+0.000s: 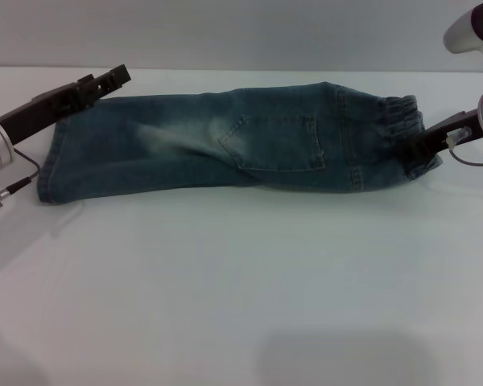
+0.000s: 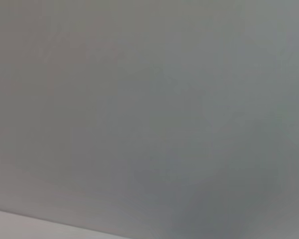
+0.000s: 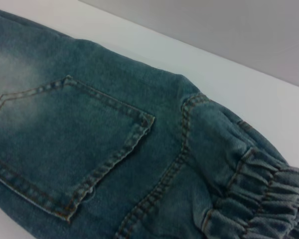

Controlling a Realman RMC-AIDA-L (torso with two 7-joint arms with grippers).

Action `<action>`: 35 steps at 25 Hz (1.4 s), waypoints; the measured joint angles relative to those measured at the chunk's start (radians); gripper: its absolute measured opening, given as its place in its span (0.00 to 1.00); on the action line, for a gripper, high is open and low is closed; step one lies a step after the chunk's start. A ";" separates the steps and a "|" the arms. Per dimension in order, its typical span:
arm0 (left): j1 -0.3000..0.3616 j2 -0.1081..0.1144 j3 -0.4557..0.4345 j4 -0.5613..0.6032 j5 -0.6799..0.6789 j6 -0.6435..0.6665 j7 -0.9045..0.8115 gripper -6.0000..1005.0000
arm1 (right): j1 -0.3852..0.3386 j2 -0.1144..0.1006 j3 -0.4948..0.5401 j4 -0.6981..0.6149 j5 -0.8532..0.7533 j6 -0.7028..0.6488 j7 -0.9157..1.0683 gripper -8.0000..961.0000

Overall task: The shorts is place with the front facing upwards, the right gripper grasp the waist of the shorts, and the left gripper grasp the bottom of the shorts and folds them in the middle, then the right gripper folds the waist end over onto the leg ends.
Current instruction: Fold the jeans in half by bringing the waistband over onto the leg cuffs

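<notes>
The table lay nearest, bare in front. The shorts lay behind, halved lengthwise. The right gripper was clamped on the waist, ready to fold. The left gripper rested over the hems; finger state indeterminate.

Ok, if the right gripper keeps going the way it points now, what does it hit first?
The right gripper points toward the robot's left and already sits at the gathered waistband of the shorts. Going on, it would probably push into that bunched denim, though depth is unclear.
</notes>
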 joint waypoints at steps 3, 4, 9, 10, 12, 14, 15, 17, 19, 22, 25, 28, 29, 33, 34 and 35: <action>-0.001 -0.001 0.000 -0.004 0.000 0.009 0.011 0.81 | 0.000 0.000 -0.001 -0.001 0.000 -0.001 0.000 0.18; -0.001 -0.001 0.000 -0.004 0.000 0.012 0.015 0.81 | 0.000 0.000 -0.001 -0.002 0.000 -0.002 0.000 0.14; -0.009 -0.003 0.000 -0.037 -0.001 0.024 0.063 0.81 | -0.001 0.000 0.004 -0.005 0.005 -0.011 0.000 0.07; -0.010 -0.003 0.000 -0.041 -0.001 0.024 0.071 0.81 | -0.001 0.000 0.007 -0.008 0.006 -0.016 0.001 0.06; -0.015 -0.003 0.000 -0.051 -0.002 0.025 0.096 0.81 | -0.009 0.000 0.009 -0.035 0.009 -0.045 0.003 0.04; -0.023 -0.003 0.001 -0.068 -0.002 0.025 0.126 0.81 | -0.026 -0.002 0.011 -0.087 0.020 -0.091 0.004 0.04; -0.032 -0.003 0.001 -0.083 -0.002 0.025 0.147 0.81 | -0.037 -0.003 0.011 -0.122 0.031 -0.120 0.004 0.04; -0.044 -0.003 0.001 -0.103 -0.002 0.022 0.180 0.81 | -0.059 -0.007 0.012 -0.207 0.061 -0.187 0.005 0.04; -0.059 -0.004 0.001 -0.129 -0.003 0.015 0.227 0.81 | -0.075 -0.012 0.024 -0.292 0.082 -0.259 0.005 0.04; -0.093 -0.006 -0.002 -0.181 -0.003 -0.002 0.281 0.81 | -0.081 -0.014 0.060 -0.392 0.086 -0.350 0.005 0.04; -0.127 -0.009 -0.006 -0.228 -0.003 -0.040 0.331 0.81 | -0.082 -0.017 0.099 -0.492 0.086 -0.437 0.006 0.04; -0.167 -0.012 -0.009 -0.285 -0.011 -0.091 0.385 0.81 | -0.076 -0.020 0.130 -0.565 0.092 -0.506 0.006 0.04; -0.173 -0.013 -0.009 -0.295 -0.014 -0.099 0.395 0.81 | -0.074 -0.021 0.136 -0.582 0.100 -0.525 0.006 0.04; -0.211 -0.015 -0.009 -0.360 -0.028 -0.153 0.459 0.81 | -0.070 -0.033 0.162 -0.633 0.176 -0.603 0.007 0.03; -0.211 -0.015 -0.009 -0.360 -0.028 -0.153 0.459 0.81 | -0.068 -0.036 0.168 -0.644 0.191 -0.617 0.007 0.03; -0.219 -0.015 -0.009 -0.380 -0.028 -0.166 0.475 0.81 | -0.065 -0.037 0.175 -0.656 0.202 -0.631 0.008 0.03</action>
